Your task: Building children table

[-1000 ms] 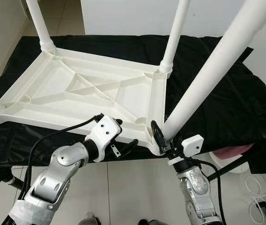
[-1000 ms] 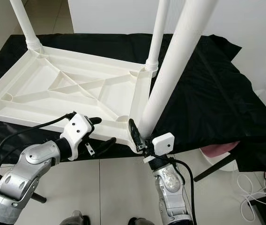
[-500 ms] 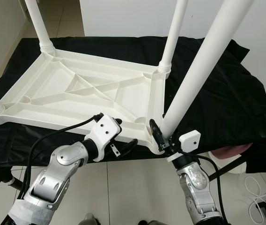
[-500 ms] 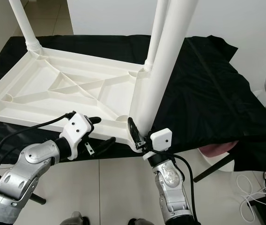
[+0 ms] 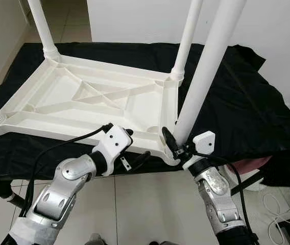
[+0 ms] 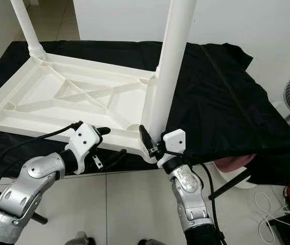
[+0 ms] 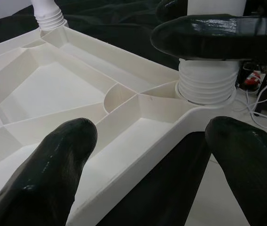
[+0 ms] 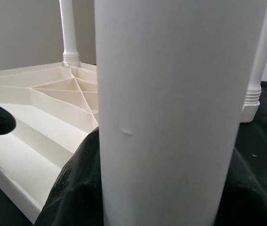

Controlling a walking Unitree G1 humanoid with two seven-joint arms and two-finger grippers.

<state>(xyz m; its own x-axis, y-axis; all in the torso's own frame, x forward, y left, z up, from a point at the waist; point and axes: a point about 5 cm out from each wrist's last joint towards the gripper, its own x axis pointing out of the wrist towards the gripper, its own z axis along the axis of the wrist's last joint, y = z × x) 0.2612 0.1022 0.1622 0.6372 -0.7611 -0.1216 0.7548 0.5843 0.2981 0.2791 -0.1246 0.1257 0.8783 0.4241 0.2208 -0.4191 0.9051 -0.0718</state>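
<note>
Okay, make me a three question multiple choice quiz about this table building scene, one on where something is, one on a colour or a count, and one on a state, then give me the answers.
1. Where does the right gripper hold the near-right leg?
A. At its top end
B. Low down, just above the corner socket
C. Halfway up

2. What colour is the cloth under the upturned table top?
A. Black
B. Blue
C. Grey

3. How is the left gripper set?
A. Shut on a leg
B. Shut on a cable
C. Open, its fingers either side of the table top's near rim

Answers:
1. B: the black fingers clasp the leg right by the table's near-right corner.
2. A: the cloth is black all around the white plastic.
3. C: the left wrist view shows the two fingers spread apart with the rim between them.
</note>
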